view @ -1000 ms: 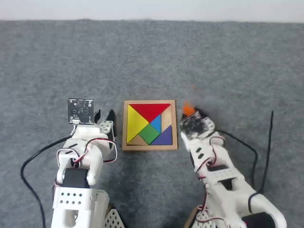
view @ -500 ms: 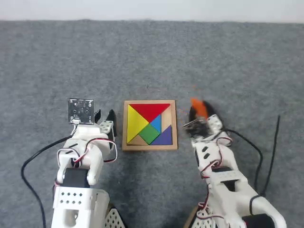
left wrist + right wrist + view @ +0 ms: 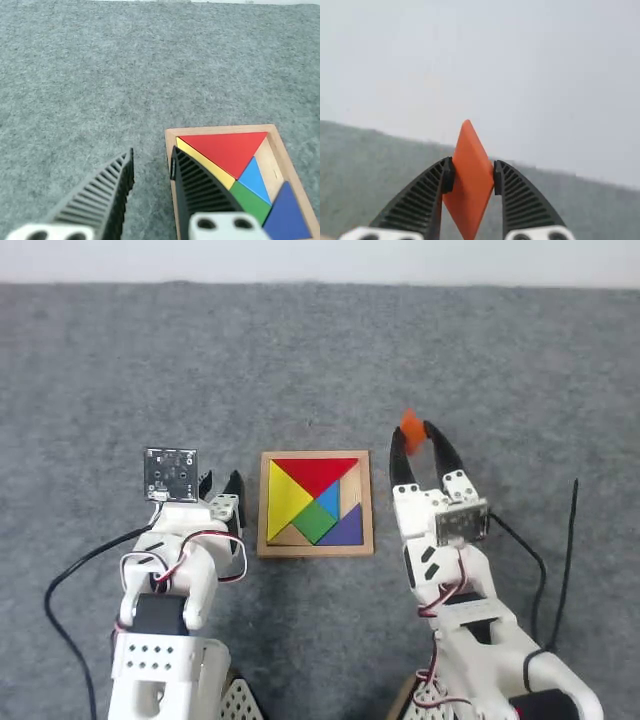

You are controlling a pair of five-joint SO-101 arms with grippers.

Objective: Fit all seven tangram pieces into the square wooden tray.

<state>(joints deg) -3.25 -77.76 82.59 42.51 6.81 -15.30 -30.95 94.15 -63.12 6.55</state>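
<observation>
The square wooden tray [image 3: 367, 542] lies between the two arms, holding red, yellow, blue, green and dark blue pieces; bare wood shows along its right side and at its lower left corner. My right gripper [image 3: 417, 434] is raised to the right of the tray, shut on an orange piece [image 3: 411, 425]. In the right wrist view the orange piece [image 3: 469, 177] stands on edge between the fingers [image 3: 432, 195], against the pale wall. My left gripper [image 3: 220, 484] rests just left of the tray, open and empty, one finger [image 3: 197, 185] by the tray's rim [image 3: 170, 135].
Grey felt covers the table [image 3: 500, 370] all around the tray. A black cable [image 3: 565, 550] loops to the right of the right arm and another cable [image 3: 70, 575] to the left of the left arm.
My right gripper has lifted and tilted upward with the orange piece, its tip now farther from the arm's base. The left arm has kept still.
</observation>
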